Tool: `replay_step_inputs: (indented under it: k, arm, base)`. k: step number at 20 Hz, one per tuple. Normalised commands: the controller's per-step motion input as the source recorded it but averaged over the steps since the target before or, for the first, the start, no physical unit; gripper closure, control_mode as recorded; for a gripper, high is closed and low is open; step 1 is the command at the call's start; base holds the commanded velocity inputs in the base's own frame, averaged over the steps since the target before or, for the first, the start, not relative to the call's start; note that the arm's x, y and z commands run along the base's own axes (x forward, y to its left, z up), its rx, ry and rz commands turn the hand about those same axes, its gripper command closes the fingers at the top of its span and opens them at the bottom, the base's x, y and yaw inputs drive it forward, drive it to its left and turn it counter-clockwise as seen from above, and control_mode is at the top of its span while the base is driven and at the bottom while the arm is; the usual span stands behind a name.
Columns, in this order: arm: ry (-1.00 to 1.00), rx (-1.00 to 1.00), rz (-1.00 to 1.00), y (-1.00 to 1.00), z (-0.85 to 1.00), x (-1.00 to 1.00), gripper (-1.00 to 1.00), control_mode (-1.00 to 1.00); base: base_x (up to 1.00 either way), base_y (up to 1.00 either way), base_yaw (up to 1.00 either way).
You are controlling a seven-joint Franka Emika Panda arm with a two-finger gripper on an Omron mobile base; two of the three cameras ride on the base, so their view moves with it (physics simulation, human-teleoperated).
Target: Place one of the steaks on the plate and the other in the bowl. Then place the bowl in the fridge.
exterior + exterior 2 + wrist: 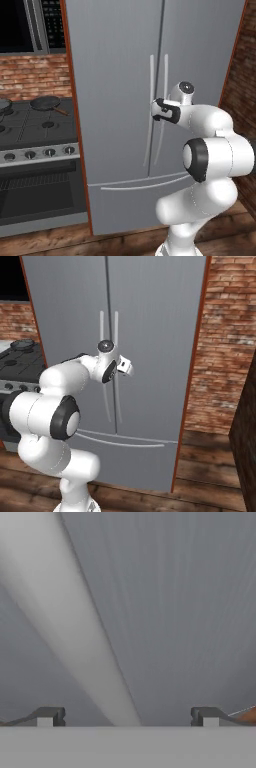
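Facing the fridge [115, 75]: tall grey French-door unit, both doors closed, just ahead of the arm. Pincer [128, 717] spread wide, holding nothing, a long vertical handle [75, 637] between its tips. Door likely heavy, rigid, smooth; best gripped across that slim bar at mid-height.

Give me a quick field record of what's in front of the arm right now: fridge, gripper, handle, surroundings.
fridge: both doors shut, bottom drawer shut
gripper: open, at the door handles at mid height, nothing held
handle: pale bar runs between the fingertips, not yet clamped
stove: left of the fridge, black frying pan on a back burner
steaks, plate, bowl: cannot place from here
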Motion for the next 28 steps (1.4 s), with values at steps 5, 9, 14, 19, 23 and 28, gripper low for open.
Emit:
replay_step_inputs:
  k: [5, 9, 14, 19, 23, 28]
  arm:
    - [-0.03, 0.00, 0.00, 0.00, 0.00, 0.44, -1.00, -1.00]
    - [0.00, 0.00, 0.00, 0.00, 0.00, 0.41, -1.00, -1.00]
    - [0.03, -0.01, 0.00, 0.00, 0.00, 0.50, -1.00, -1.00]
    - [0.02, 0.00, 0.00, 0.00, 0.00, 0.43, -1.00, -1.00]
    - [0.00, 0.00, 0.00, 0.00, 0.00, 0.37, 1.00, -1.00]
    - [0.00, 0.00, 0.00, 0.00, 0.00, 0.34, 1.00, -1.00]
  base:
    - [0.00, 0.00, 0.00]
    - [0.00, 0.00, 0.00]
    - [0.00, 0.00, 0.00]
    - [0.00, 0.00, 0.00]
    - [0.00, 0.00, 0.00]
    - [0.00, 0.00, 0.00]
